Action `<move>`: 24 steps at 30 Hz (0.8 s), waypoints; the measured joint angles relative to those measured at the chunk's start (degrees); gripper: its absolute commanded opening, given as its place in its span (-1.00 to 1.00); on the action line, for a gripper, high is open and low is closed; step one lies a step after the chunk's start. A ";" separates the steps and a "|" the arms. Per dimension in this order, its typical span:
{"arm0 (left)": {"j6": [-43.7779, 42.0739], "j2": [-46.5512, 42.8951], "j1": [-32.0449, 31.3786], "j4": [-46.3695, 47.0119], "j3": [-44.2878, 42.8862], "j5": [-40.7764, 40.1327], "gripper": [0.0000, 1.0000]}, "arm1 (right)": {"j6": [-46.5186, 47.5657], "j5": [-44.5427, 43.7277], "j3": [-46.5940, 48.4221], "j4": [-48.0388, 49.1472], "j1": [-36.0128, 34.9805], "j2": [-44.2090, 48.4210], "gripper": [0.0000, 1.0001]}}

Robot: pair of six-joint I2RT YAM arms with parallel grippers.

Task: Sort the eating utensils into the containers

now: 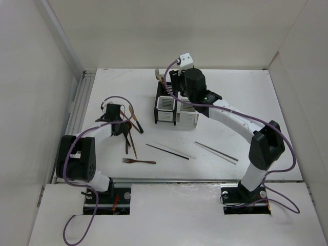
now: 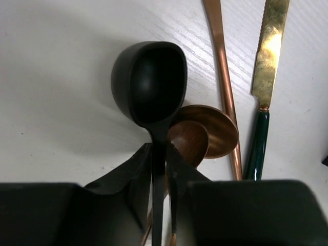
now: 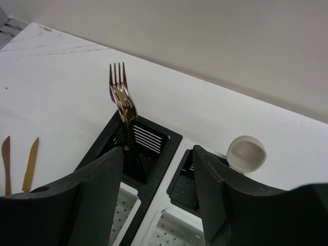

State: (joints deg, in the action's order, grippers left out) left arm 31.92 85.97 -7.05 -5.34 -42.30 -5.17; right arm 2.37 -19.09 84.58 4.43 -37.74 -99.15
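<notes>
Plainly, the left claw (image 2: 159, 152) is pinched onto the handle of the black spoon (image 2: 149, 82). One finger sits on each side just below the bowl with no gap that I can see, though how firmly it bites I cannot tell. At four o'clock of that bowl lies a smaller brown spoon (image 2: 188, 141), partly behind the right-hand finger, with a larger brown spoon (image 2: 218, 128) beside it. Further out, toward two o'clock, a copper handle (image 2: 223, 77) and a gold knife (image 2: 267, 51) rest on the table (image 2: 51, 77). Seen from above, this cluster sits at nine o'clock, and the containers (image 1: 174, 110) stand toward twelve, well apart from it. The right claw (image 3: 159, 200) hangs over them, jaws wide and empty. A fork (image 3: 122, 100) stands upright in the compartment at its eleven o'clock, and a pale spoon (image 3: 247, 152) is at three o'clock.

The step in hand looks like lifting the black spoon. Rise straight and slowly so the brown spoons are not dragged along. Confirm only the black handle is caught. Since the grip is near the bowl, expect the long handle to swing. Approach the containers only once the other arm leaves room.
</notes>
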 measured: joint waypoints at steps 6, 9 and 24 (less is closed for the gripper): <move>0.13 0.61 0.46 -1.57 -1.38 -1.05 -0.99 | 0.44 0.66 1.03 -0.15 1.60 -1.31 0.24; 0.13 0.61 0.74 -3.10 -2.56 -1.44 -1.00 | 0.44 1.31 2.62 -0.17 2.14 -2.89 0.24; -1.55 0.33 1.11 -9.75 -12.31 -2.14 -1.00 | 1.18 8.79 5.29 -0.96 2.82 -4.11 0.24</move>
State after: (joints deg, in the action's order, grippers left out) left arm 30.37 86.30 -5.93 -15.09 -54.61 -7.31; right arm 3.55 -10.31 89.86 3.46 -34.92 -103.26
